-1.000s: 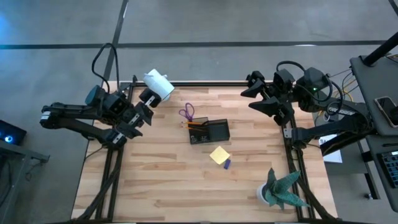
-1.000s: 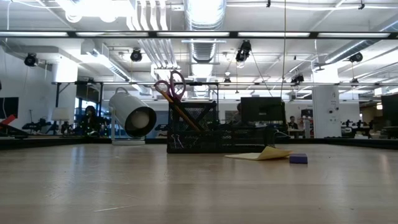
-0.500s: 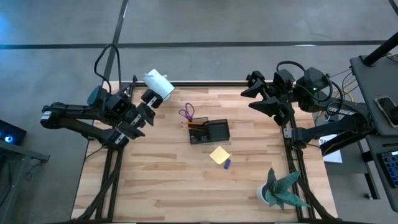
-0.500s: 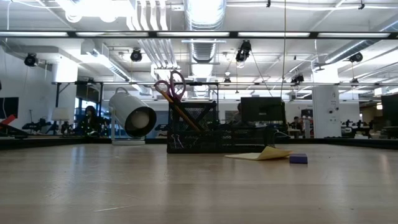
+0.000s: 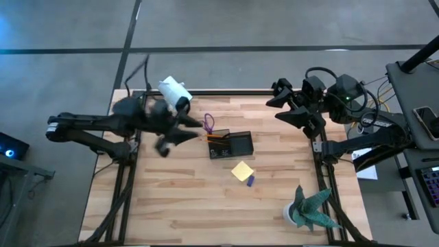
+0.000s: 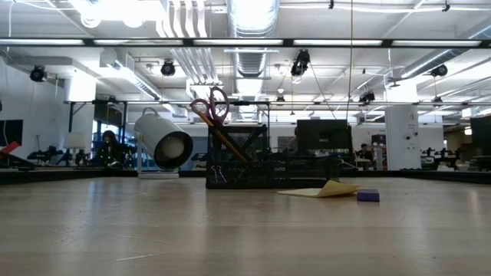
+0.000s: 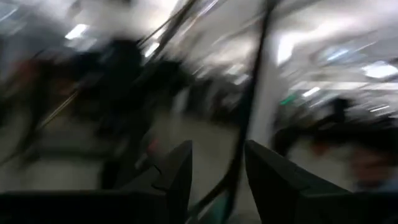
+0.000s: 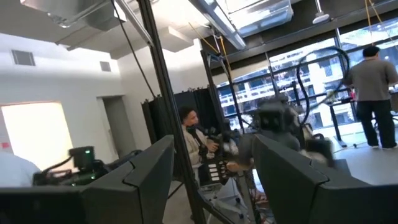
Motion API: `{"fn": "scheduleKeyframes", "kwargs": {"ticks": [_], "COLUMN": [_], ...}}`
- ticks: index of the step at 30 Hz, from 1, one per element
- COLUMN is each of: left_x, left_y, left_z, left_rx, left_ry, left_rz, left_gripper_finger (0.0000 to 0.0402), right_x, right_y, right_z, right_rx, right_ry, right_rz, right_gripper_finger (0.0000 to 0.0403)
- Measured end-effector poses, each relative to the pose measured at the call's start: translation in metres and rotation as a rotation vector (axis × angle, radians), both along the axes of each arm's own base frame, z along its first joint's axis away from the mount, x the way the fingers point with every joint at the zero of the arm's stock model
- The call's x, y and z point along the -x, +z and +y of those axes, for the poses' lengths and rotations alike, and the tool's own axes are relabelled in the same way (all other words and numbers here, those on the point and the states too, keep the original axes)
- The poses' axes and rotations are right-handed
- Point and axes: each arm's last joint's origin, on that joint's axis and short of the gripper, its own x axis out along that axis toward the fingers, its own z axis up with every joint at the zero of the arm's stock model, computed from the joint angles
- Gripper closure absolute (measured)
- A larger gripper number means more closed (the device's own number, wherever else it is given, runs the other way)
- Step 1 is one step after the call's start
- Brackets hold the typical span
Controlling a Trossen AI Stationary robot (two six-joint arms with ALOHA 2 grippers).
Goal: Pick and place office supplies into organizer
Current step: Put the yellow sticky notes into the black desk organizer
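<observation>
The dark organizer stands mid-table. Purple-handled scissors and an orange pencil stick up out of its tall compartment, leaning on its rim. The yellow sticky-note pad and a small purple piece lie on the table on the organizer's near side. My left gripper is blurred, open, just left of the scissors and touching nothing. My right gripper waits open by the far right corner.
A white cylindrical lamp stands near the far left corner, close behind my left arm. A green plant stands at the near right corner. Black frame rails border the table. Bare wood lies on the near side.
My left arm has swung fast from the table's left edge toward the right, bringing its gripper up beside the scissors and organizer; it shows blurred. The supplies and organizer have stayed put.
</observation>
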Motion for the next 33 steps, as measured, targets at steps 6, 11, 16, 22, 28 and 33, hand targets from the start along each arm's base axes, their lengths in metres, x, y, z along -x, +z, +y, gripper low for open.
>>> {"fn": "scheduleKeyframes", "kwargs": {"ticks": [6, 11, 16, 22, 28, 33], "left_x": [0.001, -0.002, 0.002, 0.008, 0.009, 0.012], "left_y": [-0.023, -0.038, -0.042, -0.054, -0.058, -0.061], "left_z": [0.009, -0.001, -0.023, -0.046, -0.059, -0.069], "left_rx": [-0.059, -0.251, -0.361, -0.369, -0.278, -0.223], "left_ry": [0.407, 0.523, 0.518, 0.447, 0.408, 0.375], "left_rz": [0.541, 0.729, 0.826, 0.900, 0.921, 0.937], "left_gripper_finger": [0.0272, 0.0272, 0.0272, 0.0272, 0.0272, 0.0272], "right_x": [-0.006, -0.026, -0.029, -0.018, -0.031, -0.059], "right_y": [0.001, -0.016, -0.052, -0.083, -0.119, -0.164], "right_z": [0.000, 0.001, 0.015, 0.043, 0.084, 0.122], "right_rx": [0.009, -0.052, -0.078, 0.073, 0.264, 0.487], "right_ry": [-0.005, 0.027, -0.074, -0.323, -0.303, -0.229], "right_rz": [-0.040, 0.103, 0.489, 0.855, 1.053, 1.192], "right_gripper_finger": [0.0193, 0.0193, 0.0195, 0.0202, 0.0204, 0.0204]}}
